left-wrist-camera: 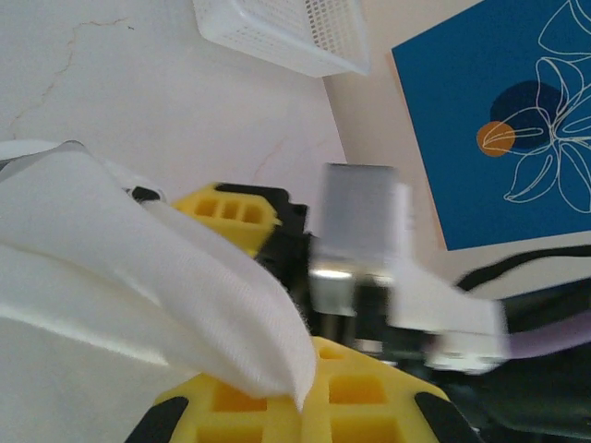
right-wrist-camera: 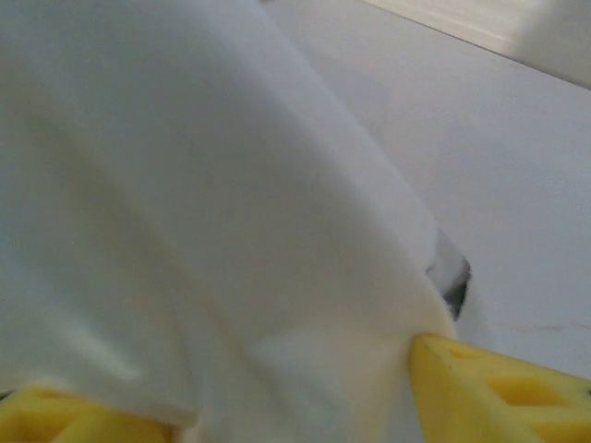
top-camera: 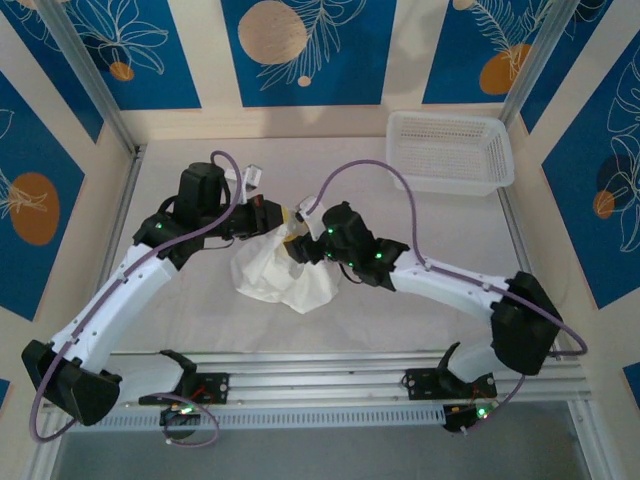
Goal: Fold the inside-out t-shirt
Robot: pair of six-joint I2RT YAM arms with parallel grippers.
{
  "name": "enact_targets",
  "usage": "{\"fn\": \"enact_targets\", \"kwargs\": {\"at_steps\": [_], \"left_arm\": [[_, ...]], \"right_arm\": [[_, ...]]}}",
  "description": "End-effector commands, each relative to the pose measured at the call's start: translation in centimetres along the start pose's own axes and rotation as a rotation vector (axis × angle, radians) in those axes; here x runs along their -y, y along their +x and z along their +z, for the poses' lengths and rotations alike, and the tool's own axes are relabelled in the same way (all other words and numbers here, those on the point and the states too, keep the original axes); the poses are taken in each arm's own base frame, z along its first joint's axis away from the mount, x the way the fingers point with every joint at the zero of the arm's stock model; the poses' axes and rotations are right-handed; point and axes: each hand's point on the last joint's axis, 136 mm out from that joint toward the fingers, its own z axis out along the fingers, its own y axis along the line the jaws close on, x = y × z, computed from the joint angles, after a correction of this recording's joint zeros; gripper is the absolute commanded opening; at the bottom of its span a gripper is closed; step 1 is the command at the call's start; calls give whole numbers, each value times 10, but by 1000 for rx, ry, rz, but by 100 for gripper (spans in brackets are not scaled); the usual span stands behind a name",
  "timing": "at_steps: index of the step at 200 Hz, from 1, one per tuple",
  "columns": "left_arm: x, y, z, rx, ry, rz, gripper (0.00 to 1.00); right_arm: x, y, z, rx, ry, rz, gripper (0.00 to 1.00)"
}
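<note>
Inside-out t-shirt [top-camera: 280, 275] bunched mid-bench [top-camera: 400, 310], top edge lifted between both arms. Left jaws pressed together, pinching t-shirt edge. Right jaws spread, cloth draped between them. Mesh basket [top-camera: 450, 150] at 2 o'clock.

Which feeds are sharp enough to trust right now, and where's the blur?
Top external: sharp, evenly lit, the t-shirt bright but not blown out. Left wrist: its weave is crisp near the lens, while the silver block behind it is smeared. Right wrist: out of focus, the cloth a soft, nearly featureless white, the yellow fingertips fuzzy-edged.
</note>
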Motion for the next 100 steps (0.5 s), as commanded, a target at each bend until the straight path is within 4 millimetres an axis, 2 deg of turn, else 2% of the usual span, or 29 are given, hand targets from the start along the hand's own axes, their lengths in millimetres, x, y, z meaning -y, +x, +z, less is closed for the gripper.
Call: {"fn": "enact_targets", "kwargs": {"at_steps": [1,14,25,31,45,56,65,75,88,100], "left_arm": [[17,-3,-13,18,48,16,0],[10,-7,-18,46,1,30,0],[-11,-13,-27,88,-123,39,0],[-28,-19,-33,114,-227,64,0],[-82,-34,-52,172,-549,132,0],[-116,-43,-56,186,-711,188,0],[-137,-46,-49,176,-749,196,0],[-150,-46,-37,157,-723,178,0],[-152,-43,-22,132,-666,171,0],[-147,-43,-14,124,-619,171,18]], "right_arm": [[6,-26,6,31,62,-84,49],[-11,-23,5,-5,-37,-63,15],[-33,-24,-7,-19,-174,-28,0],[-48,-26,-19,-22,-285,-3,0],[-80,-35,-56,-14,-578,97,0],[-90,-44,-83,-6,-746,182,0],[-92,-50,-97,-10,-832,236,0],[-90,-55,-105,-20,-870,285,0],[-85,-58,-106,-26,-869,331,0],[-78,-62,-103,-14,-846,369,0]]}}
